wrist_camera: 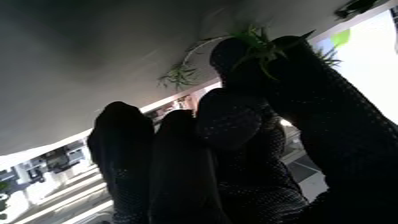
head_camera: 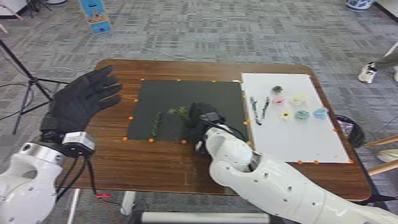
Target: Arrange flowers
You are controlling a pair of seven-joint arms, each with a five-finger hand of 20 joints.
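In the head view my right hand (head_camera: 201,116) is low over the dark mat (head_camera: 191,90), beside a small green sprig (head_camera: 182,112). The right wrist view has the green sprig (wrist_camera: 261,50) pinched between thumb and a fingertip of my right hand (wrist_camera: 233,117). A second green stem (head_camera: 157,124) lies on the mat's left part. My left hand (head_camera: 82,102) is raised at the table's left side, fingers straight. On the white sheet (head_camera: 306,142) lie two dark stems (head_camera: 259,110) and several small flower heads, among them a pink one (head_camera: 278,99) and a yellow one (head_camera: 286,115).
Small orange markers (head_camera: 151,140) line the mat and sheet on the brown table (head_camera: 147,170). A black tripod (head_camera: 31,77) stands beyond the left edge. A person's foot is at the far right, and a stool (head_camera: 384,155) stands off the right edge.
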